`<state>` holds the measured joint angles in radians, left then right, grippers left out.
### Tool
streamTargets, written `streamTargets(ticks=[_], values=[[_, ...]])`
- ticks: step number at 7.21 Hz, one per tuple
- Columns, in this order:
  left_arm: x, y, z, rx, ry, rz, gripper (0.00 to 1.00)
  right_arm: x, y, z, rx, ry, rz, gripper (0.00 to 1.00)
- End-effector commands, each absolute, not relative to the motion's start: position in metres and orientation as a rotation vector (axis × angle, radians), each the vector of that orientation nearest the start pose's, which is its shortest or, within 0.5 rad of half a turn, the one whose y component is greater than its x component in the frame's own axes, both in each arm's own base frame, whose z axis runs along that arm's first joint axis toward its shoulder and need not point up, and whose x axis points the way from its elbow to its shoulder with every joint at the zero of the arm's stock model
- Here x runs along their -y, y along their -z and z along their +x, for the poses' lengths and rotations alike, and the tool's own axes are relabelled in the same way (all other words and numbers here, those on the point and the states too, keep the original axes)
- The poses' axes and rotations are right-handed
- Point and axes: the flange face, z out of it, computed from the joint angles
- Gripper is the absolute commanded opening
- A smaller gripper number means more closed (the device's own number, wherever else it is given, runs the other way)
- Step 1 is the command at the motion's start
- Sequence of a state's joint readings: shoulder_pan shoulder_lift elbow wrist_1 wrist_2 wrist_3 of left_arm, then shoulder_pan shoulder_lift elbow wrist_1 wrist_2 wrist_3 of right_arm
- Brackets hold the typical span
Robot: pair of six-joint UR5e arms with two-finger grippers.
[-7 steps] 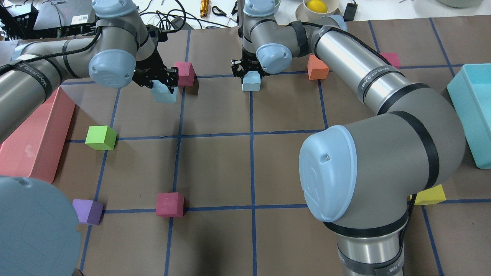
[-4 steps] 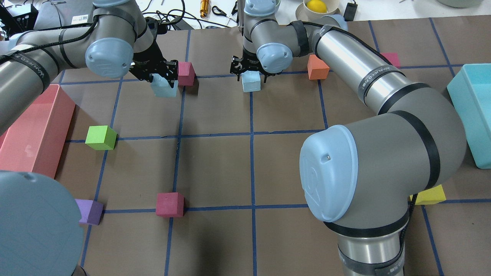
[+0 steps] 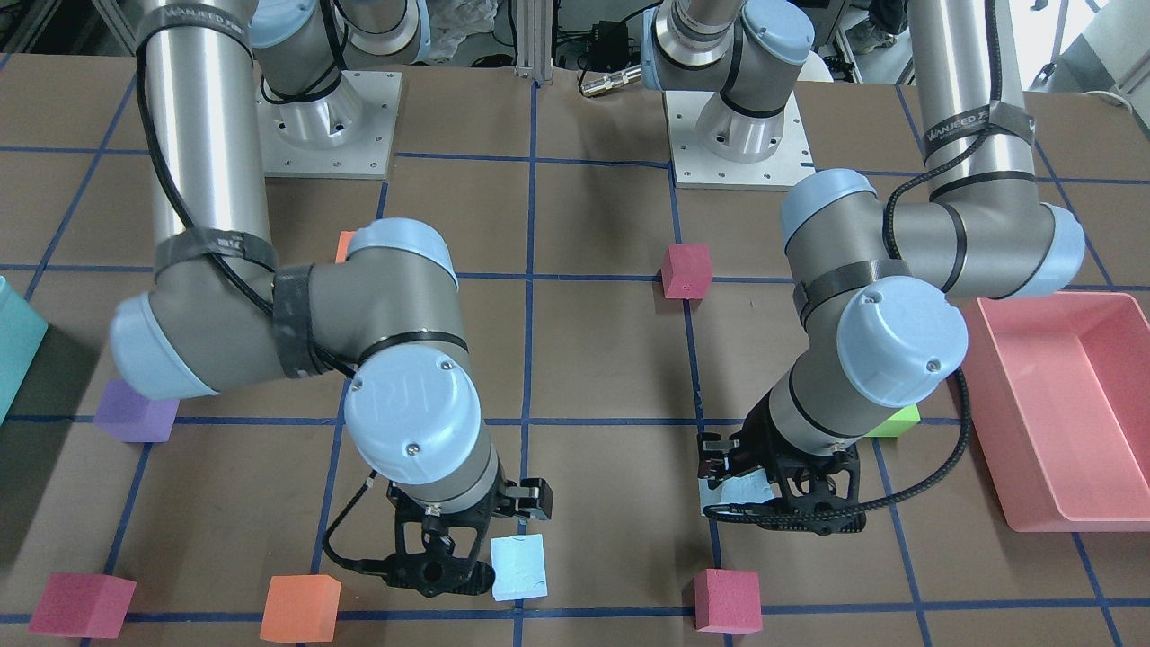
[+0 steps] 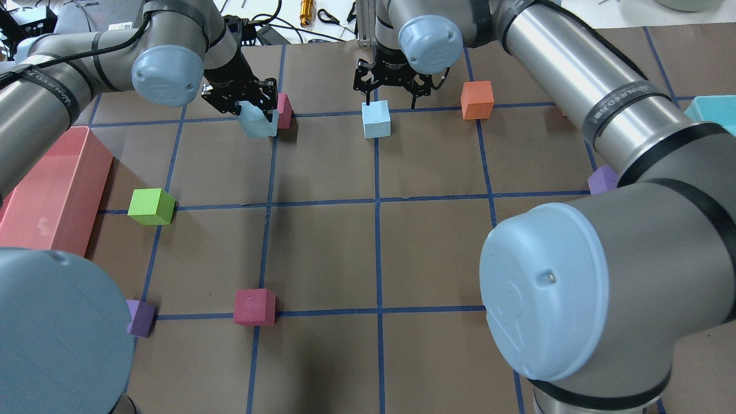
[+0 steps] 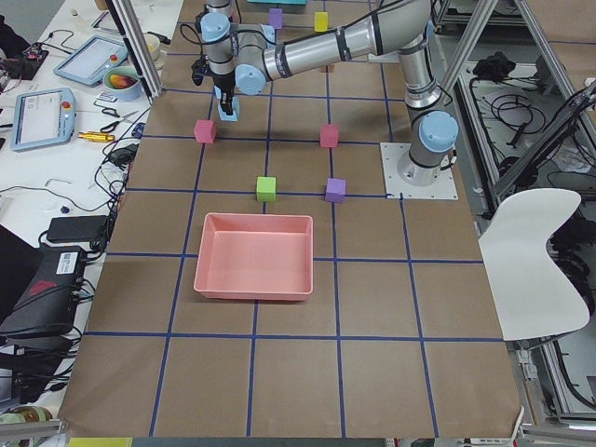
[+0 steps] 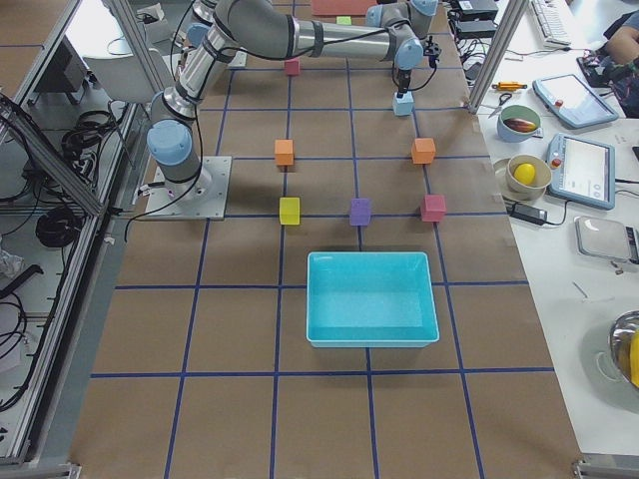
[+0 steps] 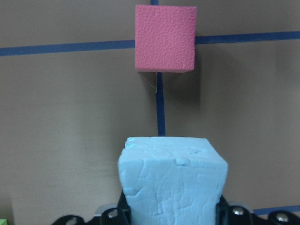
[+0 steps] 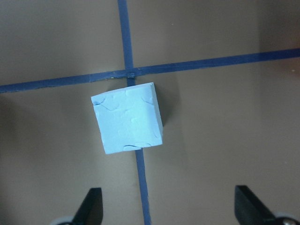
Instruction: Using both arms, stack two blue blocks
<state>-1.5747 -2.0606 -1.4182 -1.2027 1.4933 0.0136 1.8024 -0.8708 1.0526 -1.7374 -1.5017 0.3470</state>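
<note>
My left gripper (image 4: 251,108) is shut on a pale blue block (image 4: 259,123) and holds it above the table. The left wrist view shows that block (image 7: 171,180) between the fingers, with a magenta cube (image 7: 165,37) on the table beyond it. The other blue block (image 4: 376,119) sits on the table by a tape crossing. My right gripper (image 4: 388,95) is open and empty, raised above it. In the right wrist view this block (image 8: 129,119) lies free below, turned slightly, with the fingertips (image 8: 91,206) spread wide. The front view shows both blocks (image 3: 519,566) (image 3: 741,490).
A magenta cube (image 4: 283,109) sits right beside the held block. An orange cube (image 4: 477,99) lies right of the right gripper. Green (image 4: 150,206), magenta (image 4: 254,306) and purple (image 4: 140,317) (image 4: 602,180) cubes lie nearer. A pink tray (image 4: 52,190) is left, a teal bin (image 4: 710,106) right.
My right gripper has let go of its blue block and risen above it. My left gripper has lifted its blue block and carried it a little toward the far side.
</note>
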Motion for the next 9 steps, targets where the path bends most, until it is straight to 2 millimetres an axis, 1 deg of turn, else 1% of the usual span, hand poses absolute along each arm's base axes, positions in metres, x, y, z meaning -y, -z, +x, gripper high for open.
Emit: streamTargets(ticks=[1, 2, 3, 4, 5, 6, 7, 8, 9], values=[[0.682, -0.307, -0.187, -3.217, 0.066, 0.005, 0.0, 0.674, -0.363, 0.254, -3.091, -0.124, 0.172, 1.0], [0.695, -0.313, -0.202, -3.221, 0.094, -0.025, 0.0, 0.643, -0.38, 0.225, -3.092, -0.144, 0.13, 1.0], [0.7, -0.308, -0.234, -3.223, 0.097, -0.05, 0.0, 0.603, -0.392, 0.212, -3.095, -0.15, 0.052, 1.0], [0.703, -0.31, -0.255, -3.226, 0.103, -0.069, 0.0, 0.563, -0.394, 0.195, -3.1, -0.161, 0.014, 1.0], [0.708, -0.312, -0.277, -3.23, 0.11, -0.125, 0.0, 0.533, -0.398, 0.172, -3.127, -0.153, 0.042, 1.0], [0.711, -0.311, -0.307, -3.234, 0.124, -0.14, 0.0, 0.517, -0.401, 0.155, -3.129, -0.15, 0.092, 1.0], [0.718, -0.303, -0.319, -3.235, 0.126, -0.158, 0.0, 0.516, -0.416, 0.142, -3.13, -0.102, 0.125, 1.0], [0.72, -0.297, -0.334, -3.238, 0.124, -0.163, 0.0, 0.518, -0.425, 0.141, -3.111, -0.07, 0.142, 1.0], [0.718, -0.287, -0.357, -3.238, 0.116, -0.192, 0.0, 0.516, -0.432, 0.139, -3.126, -0.061, 0.137, 1.0]])
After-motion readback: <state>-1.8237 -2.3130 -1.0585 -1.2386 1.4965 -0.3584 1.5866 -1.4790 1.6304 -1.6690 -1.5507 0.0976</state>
